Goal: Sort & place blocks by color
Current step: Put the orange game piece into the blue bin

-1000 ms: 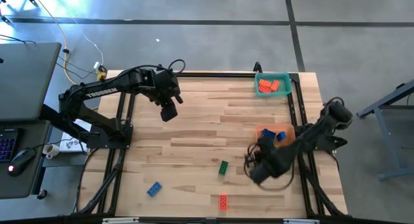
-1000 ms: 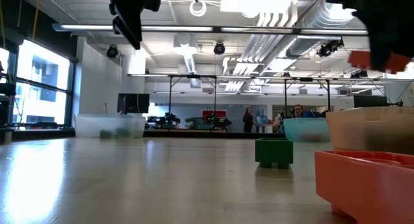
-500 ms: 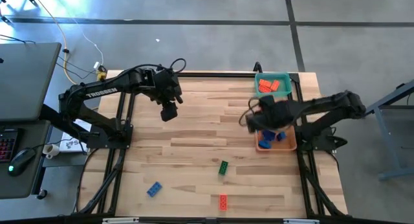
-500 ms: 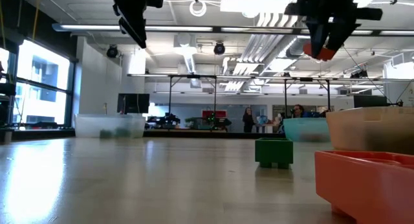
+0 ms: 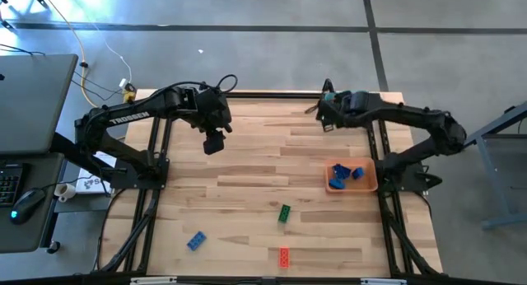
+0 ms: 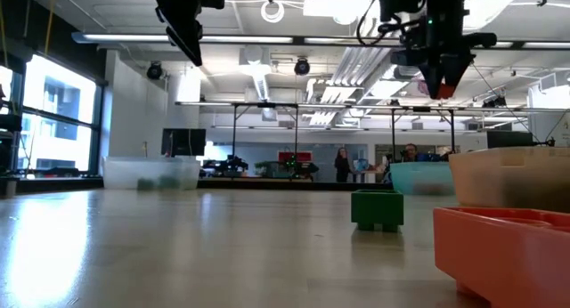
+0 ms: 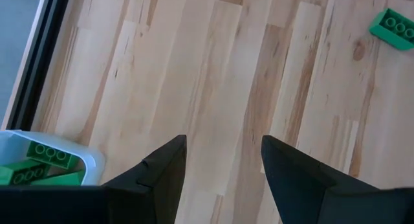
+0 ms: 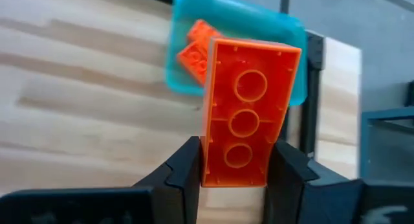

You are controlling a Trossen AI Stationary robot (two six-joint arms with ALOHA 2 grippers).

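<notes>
The right gripper (image 8: 234,169), at the upper right of the high view, is clamped on a red block (image 8: 246,114) and held in the air above the teal tray (image 8: 284,36), which has more red blocks (image 8: 193,46) inside. The left gripper (image 5: 212,142) hangs at upper left with its fingers (image 7: 158,175) parted and nothing between them. Lower in the high view, blue blocks (image 5: 343,173) lie in the orange tray (image 5: 370,183), while a green block (image 5: 284,212), a blue block (image 5: 196,240) and another red block (image 5: 284,256) lie loose on the table (image 5: 263,165).
</notes>
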